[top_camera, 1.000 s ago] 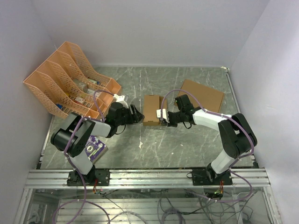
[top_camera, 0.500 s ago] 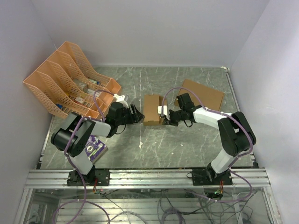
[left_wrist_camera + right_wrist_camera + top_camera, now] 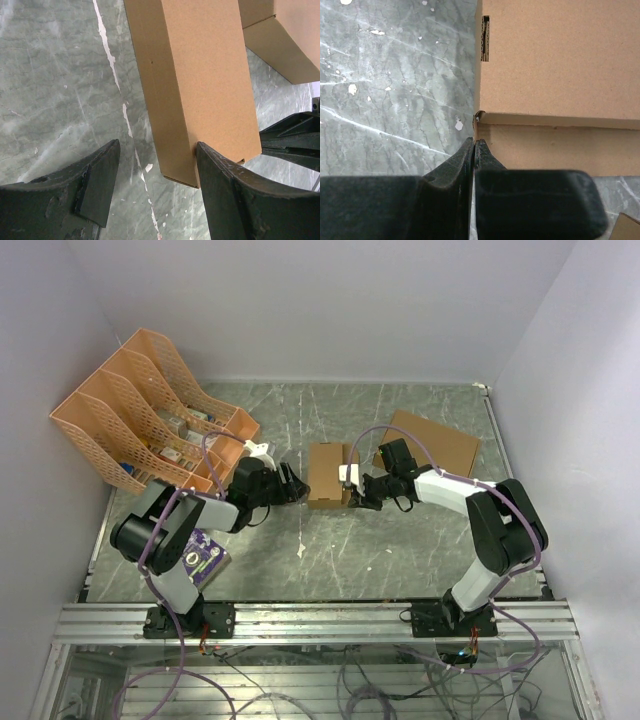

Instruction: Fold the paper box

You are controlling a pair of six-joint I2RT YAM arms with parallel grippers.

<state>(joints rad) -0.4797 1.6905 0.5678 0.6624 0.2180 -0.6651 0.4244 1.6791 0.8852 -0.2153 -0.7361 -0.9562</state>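
Paper box (image 3: 325,475) between two tools — left tool (image 3: 157,147) apart beside it, right tool (image 3: 474,142) together at its edge.

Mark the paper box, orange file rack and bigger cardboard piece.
paper box (image 3: 323,472), top view, upper face
orange file rack (image 3: 108,432), top view, mesh divider
bigger cardboard piece (image 3: 438,445), top view, its middle

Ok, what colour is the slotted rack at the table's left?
The rack is peach-orange with lattice walls; the top view shows it best.
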